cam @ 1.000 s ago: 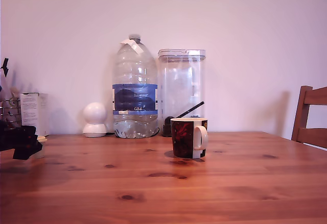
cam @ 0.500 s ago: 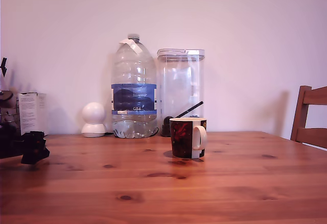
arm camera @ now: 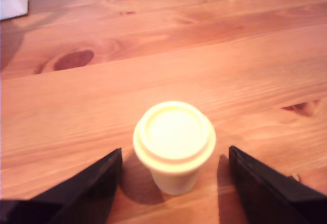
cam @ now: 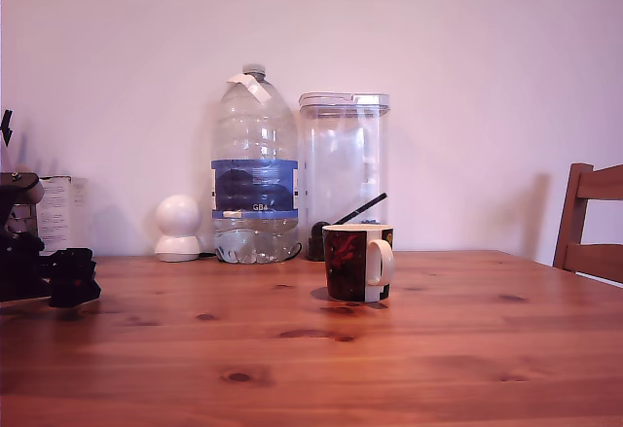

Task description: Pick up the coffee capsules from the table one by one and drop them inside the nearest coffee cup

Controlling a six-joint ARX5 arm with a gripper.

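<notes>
A pale cream coffee capsule point(arm camera: 173, 143) stands upright on the table point(arm camera: 214, 55), wide rim up. My gripper point(arm camera: 174, 152) is open, low over the wood. One black finger point(arm camera: 82, 191) sits on each side of the capsule with a gap between, neither touching it. In the exterior view the gripper point(cam: 72, 278) is at the far left edge of the table point(cam: 409, 349), and the capsule is hidden behind it. The coffee cup point(cam: 356, 264), dark red-black with a white handle, stands near the middle of the table, well to the exterior view's right of the gripper.
A big water bottle point(cam: 256, 169), a tall clear canister point(cam: 344, 169) with a black scoop, a white round gadget point(cam: 179, 229) and a white box point(cam: 58, 213) line the back wall. A wooden chair point(cam: 590, 234) stands at the exterior view's right edge.
The gripper slid toward the exterior view's right along the table's left edge. The capsule that showed beside it earlier is now covered by the fingers.
</notes>
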